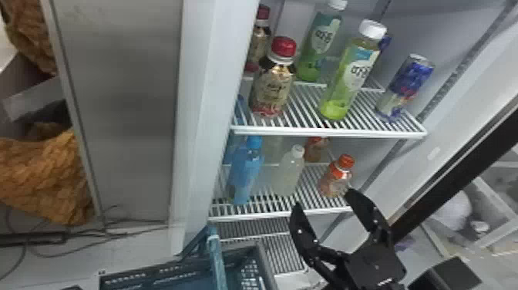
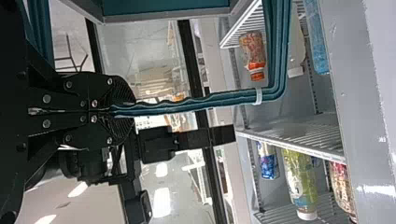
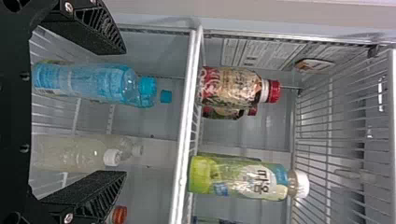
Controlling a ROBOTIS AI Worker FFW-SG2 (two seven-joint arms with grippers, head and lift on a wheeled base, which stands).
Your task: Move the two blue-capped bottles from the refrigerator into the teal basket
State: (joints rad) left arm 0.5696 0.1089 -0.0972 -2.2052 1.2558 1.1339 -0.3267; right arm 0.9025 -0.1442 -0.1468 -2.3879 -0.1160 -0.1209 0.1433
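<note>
One blue-capped bottle mostly hidden

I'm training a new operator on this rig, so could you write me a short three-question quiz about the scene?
1. True or false: the right gripper has its fingers pressed together.

2. Fill in the blank: the left gripper holds the teal basket by its ____.

3. Multiple choice: in the head view, a bottle stands between the front blue-capped bottle and the front orange-capped bottle. What colour is its cap?
(a) red
(b) white
(c) green

Key: 1. False, the fingers are spread apart. 2. handle. 3. (b).
</note>
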